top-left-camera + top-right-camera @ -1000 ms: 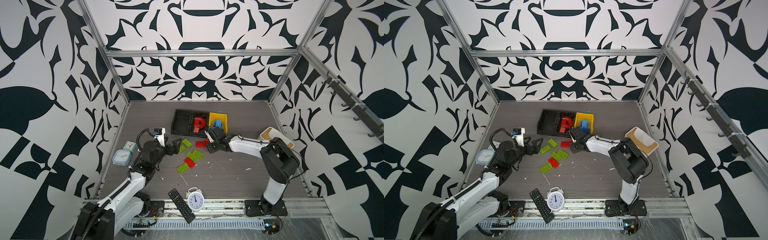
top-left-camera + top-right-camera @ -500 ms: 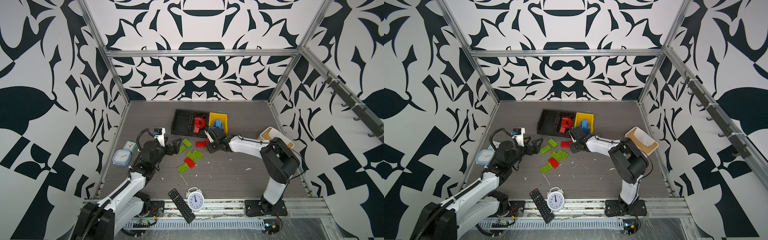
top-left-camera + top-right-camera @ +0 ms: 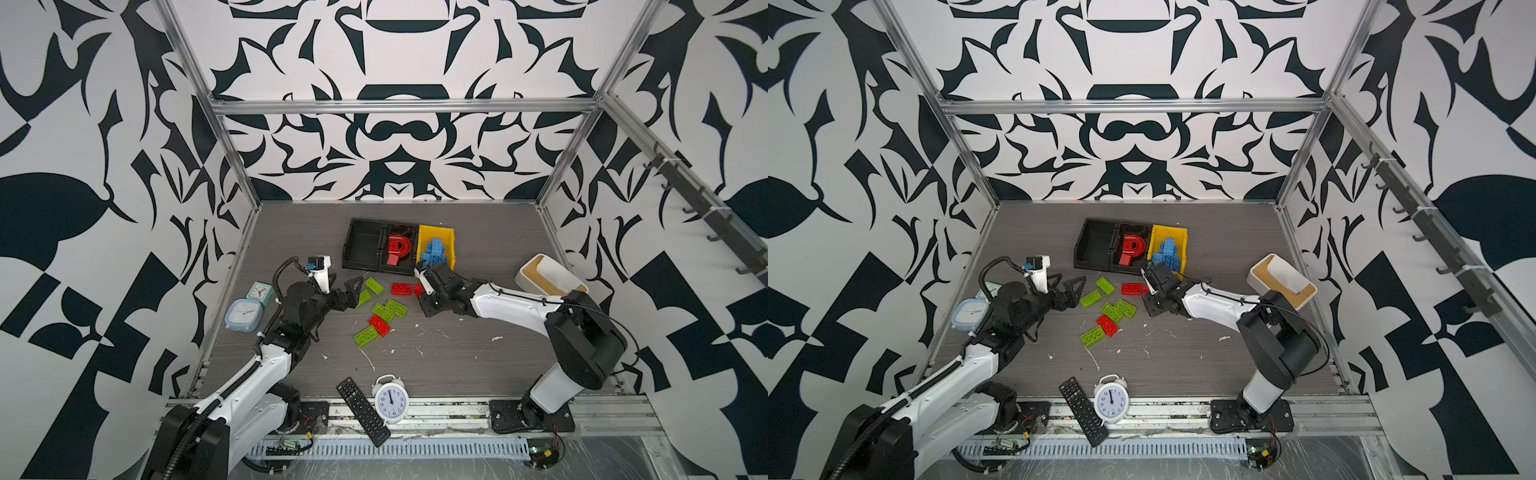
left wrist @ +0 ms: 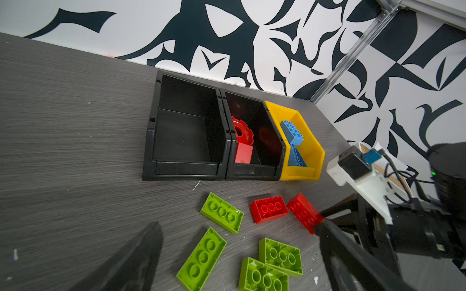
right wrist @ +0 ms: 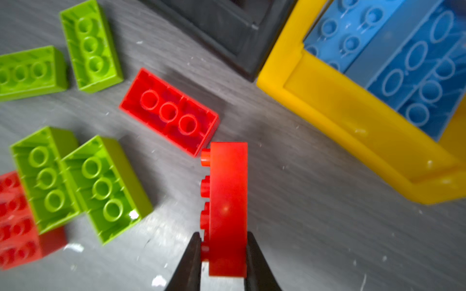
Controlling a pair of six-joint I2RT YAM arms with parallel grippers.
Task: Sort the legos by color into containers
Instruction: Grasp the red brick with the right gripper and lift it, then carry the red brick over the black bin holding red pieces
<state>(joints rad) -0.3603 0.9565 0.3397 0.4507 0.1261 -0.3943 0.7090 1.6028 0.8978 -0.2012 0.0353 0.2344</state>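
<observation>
The right gripper point(image 5: 224, 238) pinches a red brick point(image 5: 228, 196) on edge, just before the yellow bin point(image 5: 327, 105), beside a second red brick point(image 5: 169, 112). The left gripper point(image 3: 351, 293) gapes wide by green bricks point(image 3: 374, 284) at the table's point(image 3: 457, 365) middle; black bins point(image 3: 348, 245) sit toward the far edge.

Right gripper point(image 5: 224, 238): both black fingers point(image 5: 187, 267) pressed against the faces of a red studded plastic brick point(image 5: 228, 201), held on edge. A second red brick point(image 5: 169, 112) lies underside-up just beside its far end. Four lime green bricks point(image 5: 106, 187) lie underside-up nearby. Yellow plastic bin point(image 5: 340, 118) holds blue bricks point(image 5: 413, 58).
</observation>
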